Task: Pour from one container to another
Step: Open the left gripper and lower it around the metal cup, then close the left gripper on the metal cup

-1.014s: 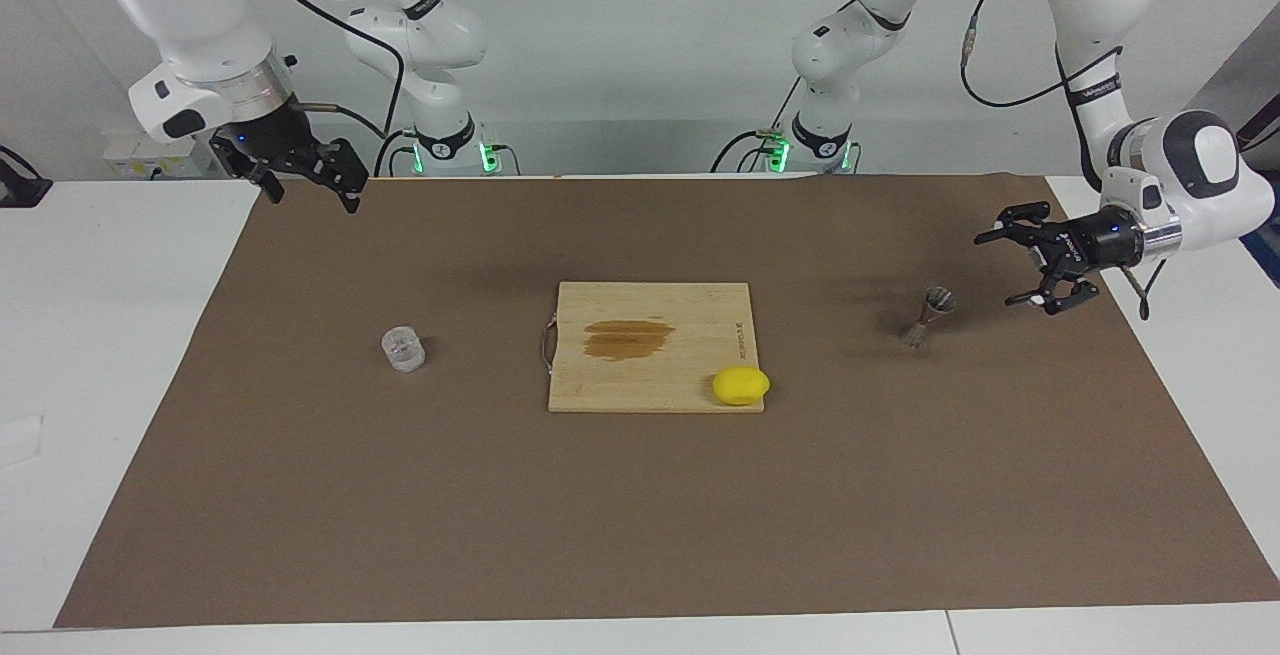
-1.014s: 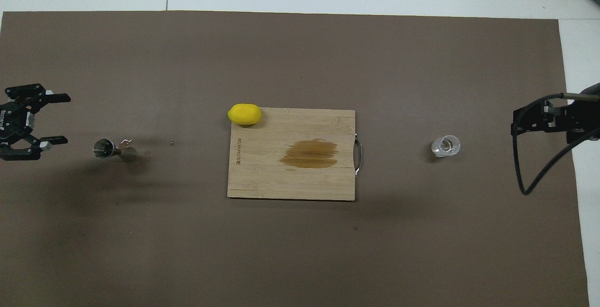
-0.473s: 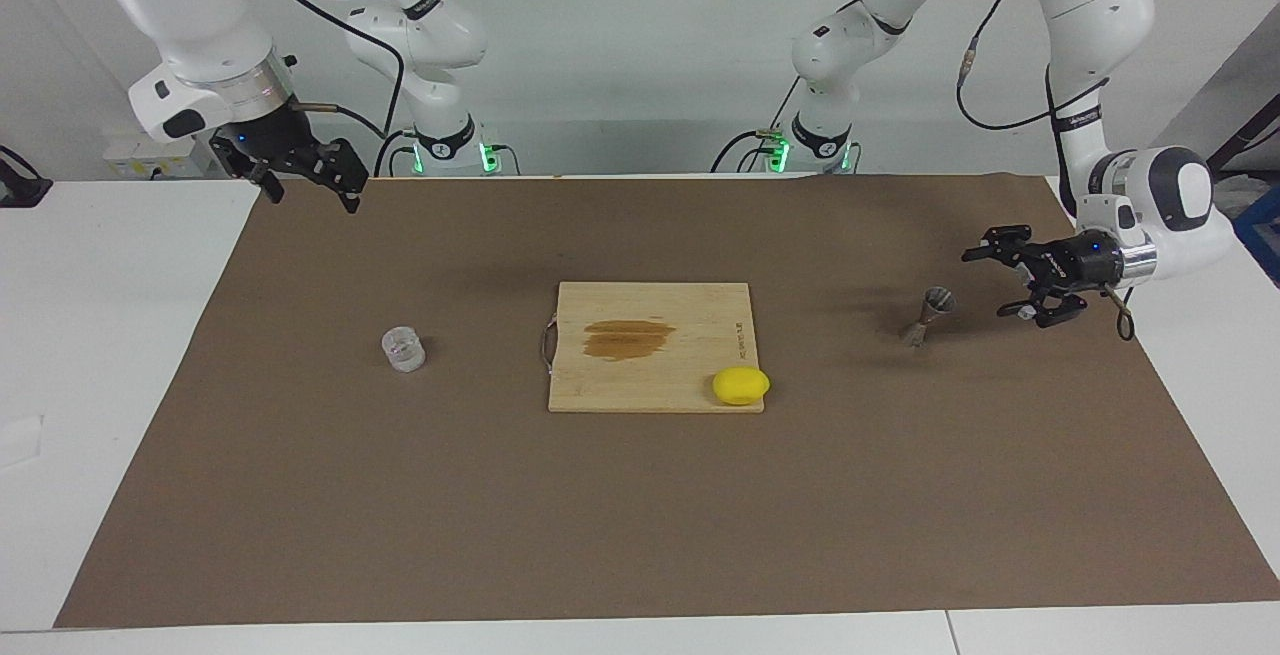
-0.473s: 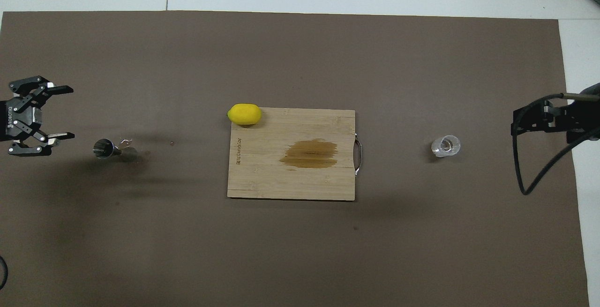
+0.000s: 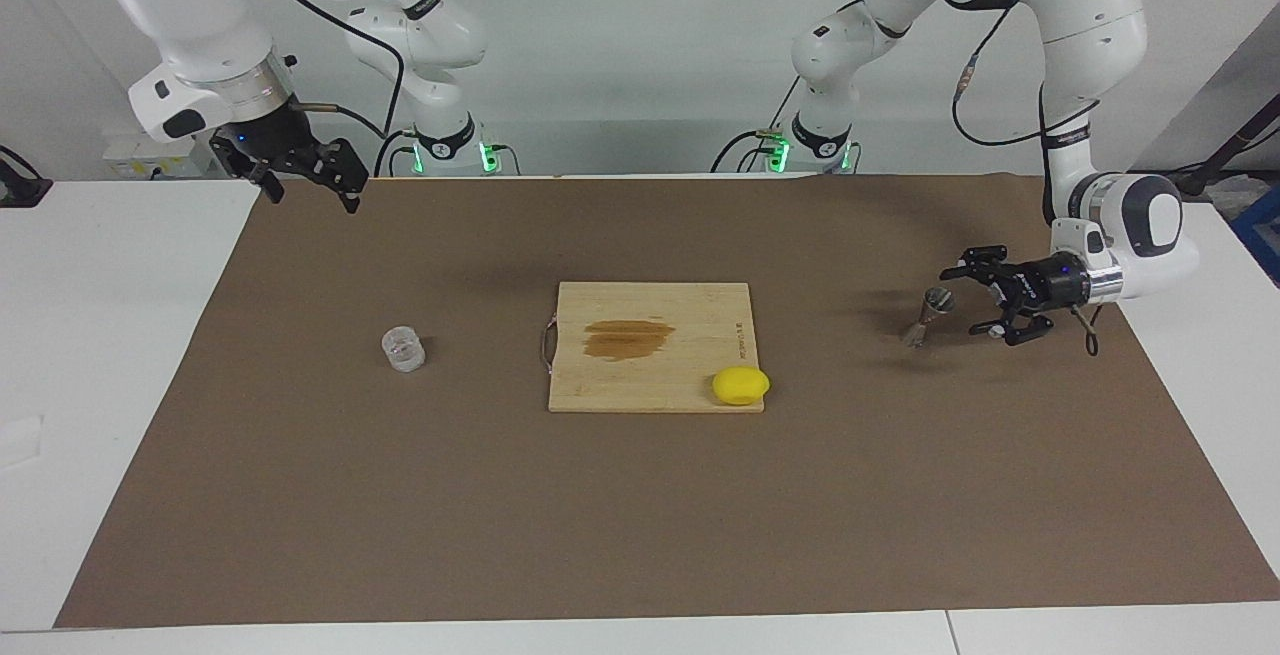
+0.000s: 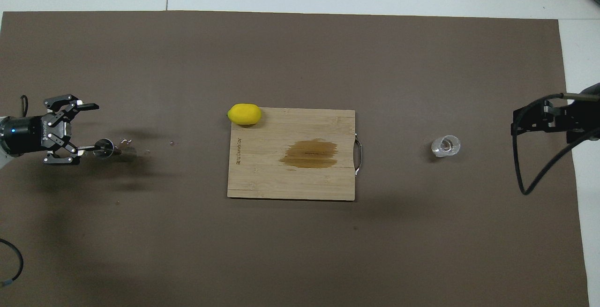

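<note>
- Two arms share the brown mat (image 5: 640, 535); it bears, from largest to smallest, a wooden board (image 5: 652, 347), a lemon (image 5: 741, 385) on the board's corner, a glass cup (image 5: 403, 349) and a metal jigger (image 5: 929, 316).
- Left gripper (image 5: 978, 302) lies low and sideways at the left arm's end of the mat, its fingers spread apart and holding nothing. The jigger stands just in front of its fingertips, toward the board, and is far closer to this arm than to the other.
- Jigger's long axis is upright — narrow waist between two cones — so my guess is that the level fingers would need to close across that waist.
- Right gripper (image 5: 300, 167) waits raised over the mat's edge at the right arm's end, fingers apart and empty. The glass cup stands well away from it, below and farther out on the mat, toward the board.
- Overhead, one left fingertip (image 6: 89, 147) seems to reach the jigger's rim (image 6: 104, 147). The facing view shows a small gap instead — and the gripper's height, which the overhead view hides.
</note>
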